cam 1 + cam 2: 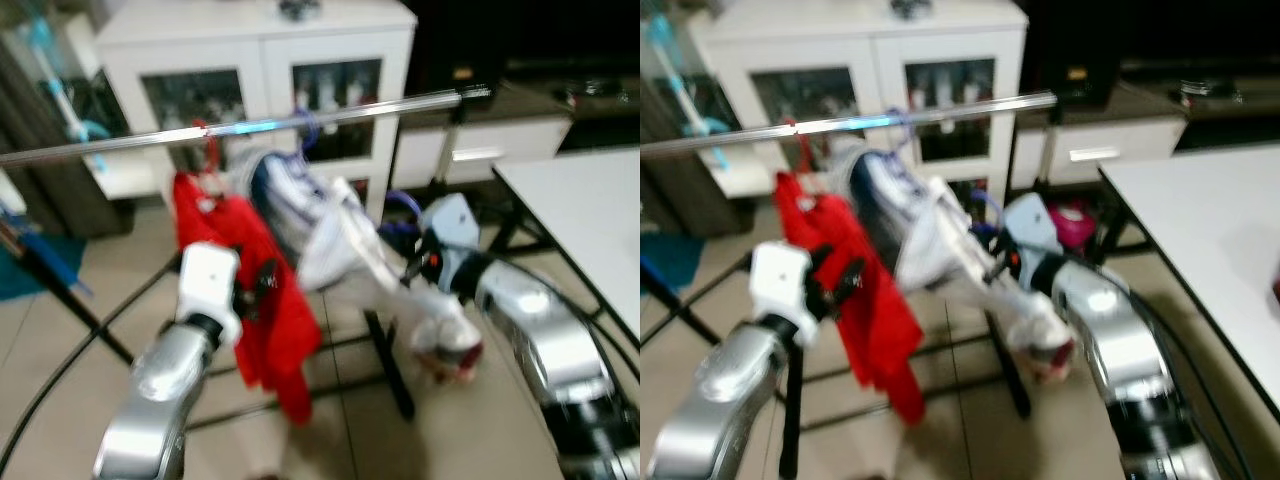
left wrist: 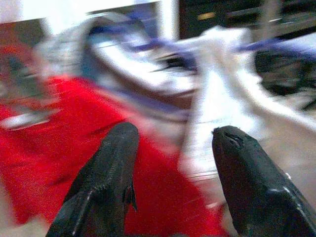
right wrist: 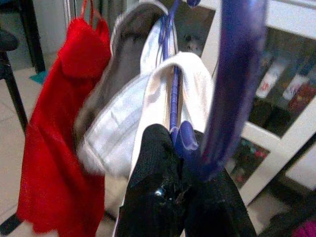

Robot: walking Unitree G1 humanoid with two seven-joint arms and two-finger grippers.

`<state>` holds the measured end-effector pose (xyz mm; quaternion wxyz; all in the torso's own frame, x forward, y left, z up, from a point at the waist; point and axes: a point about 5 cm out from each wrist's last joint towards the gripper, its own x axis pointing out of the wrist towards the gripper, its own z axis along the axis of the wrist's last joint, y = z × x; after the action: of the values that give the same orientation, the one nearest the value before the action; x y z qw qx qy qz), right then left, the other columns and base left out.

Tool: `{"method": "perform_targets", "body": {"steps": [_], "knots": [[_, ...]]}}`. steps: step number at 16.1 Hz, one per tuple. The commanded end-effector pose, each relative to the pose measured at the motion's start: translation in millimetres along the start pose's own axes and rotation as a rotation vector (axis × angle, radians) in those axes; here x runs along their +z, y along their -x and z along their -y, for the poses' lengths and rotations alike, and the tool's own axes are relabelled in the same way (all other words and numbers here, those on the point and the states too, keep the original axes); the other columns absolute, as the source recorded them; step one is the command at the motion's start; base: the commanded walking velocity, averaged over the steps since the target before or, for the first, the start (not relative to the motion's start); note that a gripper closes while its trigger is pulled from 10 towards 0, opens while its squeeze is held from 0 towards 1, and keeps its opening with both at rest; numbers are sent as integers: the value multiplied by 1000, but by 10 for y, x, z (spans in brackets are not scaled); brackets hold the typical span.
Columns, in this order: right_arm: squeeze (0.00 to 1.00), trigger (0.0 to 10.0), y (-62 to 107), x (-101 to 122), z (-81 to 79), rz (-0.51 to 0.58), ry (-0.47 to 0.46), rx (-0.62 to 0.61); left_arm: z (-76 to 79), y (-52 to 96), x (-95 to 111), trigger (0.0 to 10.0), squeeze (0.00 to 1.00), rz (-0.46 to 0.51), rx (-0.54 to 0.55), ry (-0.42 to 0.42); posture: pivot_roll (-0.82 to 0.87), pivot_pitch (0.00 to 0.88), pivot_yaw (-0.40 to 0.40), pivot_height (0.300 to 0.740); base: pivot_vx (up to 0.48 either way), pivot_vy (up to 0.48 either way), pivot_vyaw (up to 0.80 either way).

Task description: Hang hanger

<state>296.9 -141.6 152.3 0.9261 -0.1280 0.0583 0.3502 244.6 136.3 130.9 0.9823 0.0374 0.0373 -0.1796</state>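
Rail: a silver clothes rail [image 1: 300,122] ran across the scene in front of a white cabinet [image 1: 260,60] with glass doors; the head views were blurred.
Red garment: a red garment [image 1: 250,290] hung from the rail on a red hook, on the robot's left.
Hanger: a blue hanger [image 3: 174,94] carried a white garment [image 1: 340,240]; its hook was close by the right pincer, though whether it sat fully over the rail could not be told.
Right pincer: the right pincer [image 3: 181,148] was pressed together on the neck of the blue hanger, with the white cloth draped against its fingers.
Left pincer: the left pincer [image 2: 173,163] was spread, holding nothing, close in front of the red garment and the white garment.
Surface: a white surface [image 1: 590,220] stood on the robot's right, well apart from the rail.
Floor: pale tiled floor [image 1: 60,340] lay under the black stand legs.
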Motion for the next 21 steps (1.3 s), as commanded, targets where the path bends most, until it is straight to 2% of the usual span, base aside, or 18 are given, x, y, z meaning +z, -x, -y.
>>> {"method": "perform_targets", "body": {"steps": [1,2,3,4,5,6,8,11,12,14,16,19,21], "knots": [[0,10000,-38,139,-94,46,19,52,-19,32,-4,10000,0,-11,-4,-24,-74,0,31,740,0,0,0],[0,10000,-78,200,-149,63,8,58,-22,38,3,10000,0,-8,-3,-25,-73,0,28,740,0,0,0],[0,10000,-111,250,-281,82,3,106,-24,38,11,10000,0,-5,-3,-27,-72,0,27,740,0,0,0],[0,10000,-122,263,-348,90,2,128,-25,38,15,10000,0,-3,-4,-30,-69,0,26,740,0,0,0],[0,10000,-137,281,-510,105,-1,190,-20,36,34,10000,0,3,-11,-38,-68,0,26,740,0,0,0],[0,10000,-141,283,-587,111,-4,223,-18,36,45,10000,0,8,-14,-39,-67,0,26,740,0,0,0],[0,10000,-163,259,-600,100,14,205,-27,37,67,10000,0,17,-14,-38,-64,0,26,740,0,0,0],[0,10000,-233,170,-171,7,14,-123,-47,50,79,10000,0,22,-15,-41,-62,0,29,740,0,0,0],[0,10000,-234,164,-124,-1,15,-157,-47,51,80,10000,0,22,-15,-41,-62,0,29,740,0,0,0],[0,10000,-233,106,175,-68,39,-368,-46,56,85,10000,0,21,-18,-45,-56,0,31,740,0,0,0],[0,10000,-258,64,313,-106,54,-463,-56,66,80,10000,0,15,-10,-47,-50,0,31,740,0,0,0],[0,10000,-384,111,321,-76,24,-476,-80,75,82,10000,0,10,6,-44,-43,0,35,740,0,0,0],[0,10000,-531,196,344,-60,52,-482,-97,73,112,10000,0,17,12,-44,-30,0,34,740,0,0,0]]}}
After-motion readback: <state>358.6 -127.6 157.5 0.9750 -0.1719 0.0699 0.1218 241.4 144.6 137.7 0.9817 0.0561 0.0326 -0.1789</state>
